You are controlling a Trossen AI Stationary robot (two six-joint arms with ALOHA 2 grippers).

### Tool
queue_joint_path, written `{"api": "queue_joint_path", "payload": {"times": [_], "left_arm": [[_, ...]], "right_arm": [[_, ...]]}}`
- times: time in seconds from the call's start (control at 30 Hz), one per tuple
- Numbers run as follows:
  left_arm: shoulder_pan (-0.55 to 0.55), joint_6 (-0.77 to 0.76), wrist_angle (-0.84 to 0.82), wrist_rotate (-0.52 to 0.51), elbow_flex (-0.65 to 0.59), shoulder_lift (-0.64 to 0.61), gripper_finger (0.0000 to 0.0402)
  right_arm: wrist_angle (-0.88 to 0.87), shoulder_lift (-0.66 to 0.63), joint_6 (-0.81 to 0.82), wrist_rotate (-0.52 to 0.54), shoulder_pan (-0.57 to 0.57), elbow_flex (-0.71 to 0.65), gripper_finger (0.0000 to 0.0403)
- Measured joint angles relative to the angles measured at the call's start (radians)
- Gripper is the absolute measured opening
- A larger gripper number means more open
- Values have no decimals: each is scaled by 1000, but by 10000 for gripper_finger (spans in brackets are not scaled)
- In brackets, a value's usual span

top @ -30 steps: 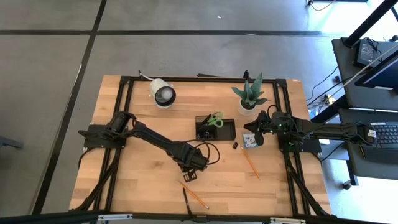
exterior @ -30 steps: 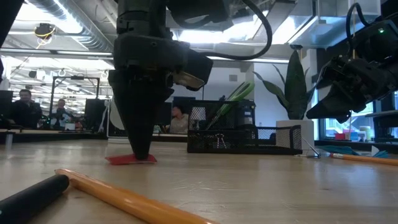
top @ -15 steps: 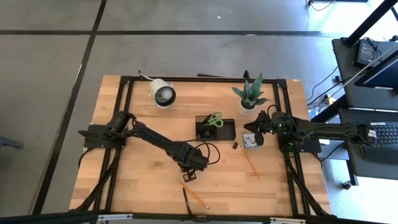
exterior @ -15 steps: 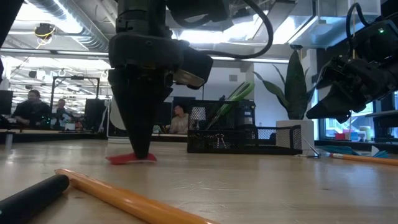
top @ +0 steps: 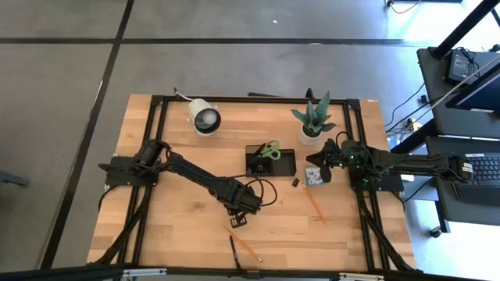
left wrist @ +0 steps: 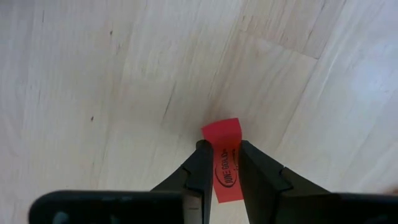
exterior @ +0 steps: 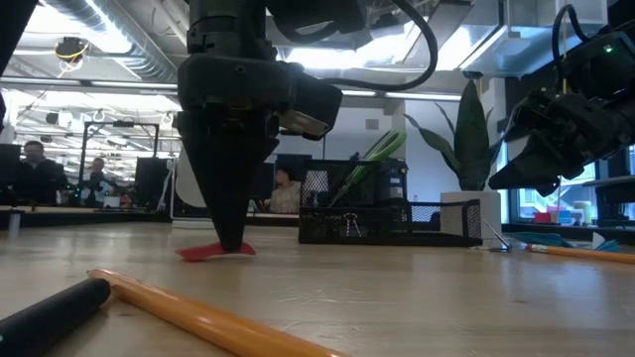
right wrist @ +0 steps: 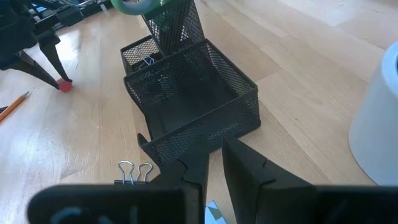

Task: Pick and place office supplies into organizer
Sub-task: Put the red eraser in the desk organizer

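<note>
My left gripper (top: 238, 220) points straight down at the table's middle, its fingers on a small flat red piece (left wrist: 225, 163) with dark print, which lies on the wood. The red piece also shows in the low view (exterior: 216, 252). The black mesh organizer (top: 270, 161) stands farther back with green-handled scissors (top: 270, 150) upright in it. My right gripper (top: 324, 168) hangs above the table to the organizer's right, over a small blue pad (top: 314, 176), fingers almost together, holding nothing. My left gripper has the red piece between its two fingers (left wrist: 200, 163), which come from above pointing down and lie along its long sides. One short end (left wrist: 221, 128) sticks out past the fingertips. The piece lies flat on the table.
A black clip lies between organizer and pad. One orange pencil (top: 315, 204) lies right of centre; another (top: 244, 244) and a black pen (top: 233, 251) lie near the near edge. A potted plant (top: 312, 121) and a white round lamp (top: 205, 117) stand at the far side.
In the low view my left gripper has swayed a little sideways, and the red piece under its tips has slid a short way along the table with it. The right arm has kept still.
</note>
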Motion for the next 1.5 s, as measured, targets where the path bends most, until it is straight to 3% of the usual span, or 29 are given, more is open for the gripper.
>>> {"api": "queue_joint_path", "payload": {"times": [0.57, 0.9, 1.1, 1.37, 1.5], "left_arm": [[10, 42, -3, 0, 14, -1, 59], [30, 148, -7, -13, 81, -2, 59], [72, 248, -22, -86, 143, -2, 59], [131, 356, -21, -349, 177, -2, 59], [154, 359, -20, -402, 177, -2, 59]], "right_arm": [[0, 0, 2, 0, 0, 0, 51], [0, 0, 2, 0, 0, 0, 51], [0, 0, 2, 0, 0, 0, 51], [0, 0, 2, 0, 0, 0, 51], [0, 0, 0, 0, 0, 0, 51]]}}
